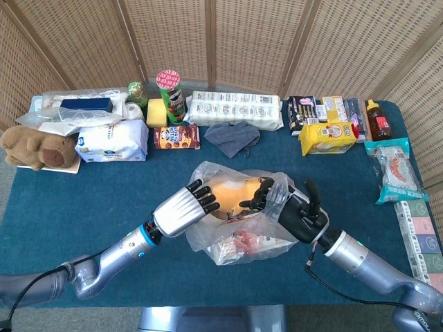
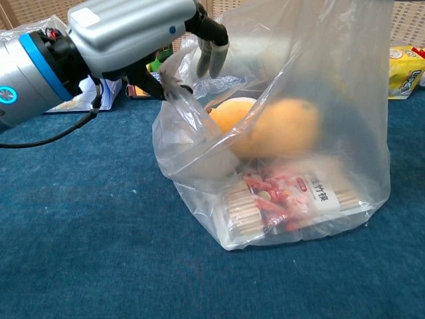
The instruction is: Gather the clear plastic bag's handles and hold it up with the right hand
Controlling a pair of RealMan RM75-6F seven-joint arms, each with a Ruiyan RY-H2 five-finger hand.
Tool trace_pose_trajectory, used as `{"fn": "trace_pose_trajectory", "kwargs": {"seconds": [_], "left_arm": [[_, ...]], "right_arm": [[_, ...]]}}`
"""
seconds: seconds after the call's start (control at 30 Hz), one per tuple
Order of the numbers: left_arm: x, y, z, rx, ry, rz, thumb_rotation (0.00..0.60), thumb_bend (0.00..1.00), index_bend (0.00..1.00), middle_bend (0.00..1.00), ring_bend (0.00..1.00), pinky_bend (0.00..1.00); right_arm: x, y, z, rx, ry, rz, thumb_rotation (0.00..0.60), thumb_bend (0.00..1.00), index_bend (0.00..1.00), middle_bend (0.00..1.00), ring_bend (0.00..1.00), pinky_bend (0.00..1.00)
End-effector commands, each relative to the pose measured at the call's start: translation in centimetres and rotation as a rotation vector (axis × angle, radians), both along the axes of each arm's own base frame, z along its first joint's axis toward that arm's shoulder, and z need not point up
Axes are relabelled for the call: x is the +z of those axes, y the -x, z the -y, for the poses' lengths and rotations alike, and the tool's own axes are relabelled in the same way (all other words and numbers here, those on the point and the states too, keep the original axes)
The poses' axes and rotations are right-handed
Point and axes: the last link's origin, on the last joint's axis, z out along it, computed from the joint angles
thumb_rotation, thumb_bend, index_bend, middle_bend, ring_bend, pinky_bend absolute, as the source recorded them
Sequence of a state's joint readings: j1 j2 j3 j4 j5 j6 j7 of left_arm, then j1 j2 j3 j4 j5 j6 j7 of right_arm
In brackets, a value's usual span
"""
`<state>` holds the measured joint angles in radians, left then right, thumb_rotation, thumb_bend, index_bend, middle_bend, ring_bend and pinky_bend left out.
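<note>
The clear plastic bag [image 1: 239,221] sits mid-worktop [image 1: 83,200] on the blue cloth, with an orange soft toy and a pack of bamboo sticks [image 2: 292,199] inside. The right hand [image 1: 291,211] grips the bag's right upper edge, fingers curled into the plastic. The left hand [image 2: 133,30] pinches the bag's left rim, its fingertips [image 2: 211,56] over the opening. A Pringles can [image 1: 169,93] stands at the back.

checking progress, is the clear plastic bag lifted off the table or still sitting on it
Not lifted: the clear plastic bag sits with its base flat on the blue tablecloth, its contents lying at the bottom.
</note>
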<state>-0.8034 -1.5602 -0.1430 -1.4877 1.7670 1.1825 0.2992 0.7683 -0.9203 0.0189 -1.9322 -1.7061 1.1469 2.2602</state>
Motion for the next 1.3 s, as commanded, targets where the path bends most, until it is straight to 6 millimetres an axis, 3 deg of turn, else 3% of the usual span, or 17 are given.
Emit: {"fn": "trace_pose_trajectory", "kwargs": {"seconds": [0.03,0.5,0.63,0.7,0.8,0.97,1.3], "left_arm": [[0.3,-0.3,-0.1,-0.008,-0.016,0.016,0.6,0.3,0.55,0.59,0.43,0.25],[4.1,-1.8,-1.1,-0.064,-0.106,0.258,0.6,0.29,0.58,0.62,0.46,0.3],[4.7,-2.3,-1.5,-0.083,-0.132,0.278,0.6,0.28,0.57,0.45,0.3,0.3],[5.2,-2.8,-1.5,-0.095,-0.143,0.293,0.6,0.27,0.51,0.34,0.2,0.3],[5.8,-3.4,-1.6,-0.105,-0.152,0.305,0.6,0.26,0.42,0.26,0.13,0.28],[6.8,-4.7,-1.7,-0.12,-0.165,0.319,0.6,0.23,0.36,0.22,0.09,0.24],[7.7,-6.7,-2.1,-0.14,-0.184,0.31,0.6,0.17,0.35,0.22,0.09,0.23]], "right_arm": [[0.0,0.0,0.0,0.0,-0.001,0.0,0.222,0.17,0.39,0.47,0.41,0.19],[-0.5,-0.1,0.4,0.011,0.022,-0.039,0.22,0.17,0.39,0.46,0.39,0.19],[-0.5,-0.3,0.5,0.034,0.043,-0.061,0.223,0.17,0.38,0.42,0.35,0.18],[-0.6,-0.5,0.4,0.047,0.053,-0.072,0.221,0.17,0.37,0.4,0.33,0.17],[-0.7,-0.6,0.5,0.074,0.072,-0.1,0.214,0.16,0.36,0.35,0.28,0.16],[-1.1,-0.6,0.7,0.136,0.13,-0.17,0.211,0.14,0.35,0.31,0.24,0.15],[-1.9,-1.1,1.3,0.19,0.216,-0.231,0.172,0.13,0.32,0.3,0.21,0.07]]}}
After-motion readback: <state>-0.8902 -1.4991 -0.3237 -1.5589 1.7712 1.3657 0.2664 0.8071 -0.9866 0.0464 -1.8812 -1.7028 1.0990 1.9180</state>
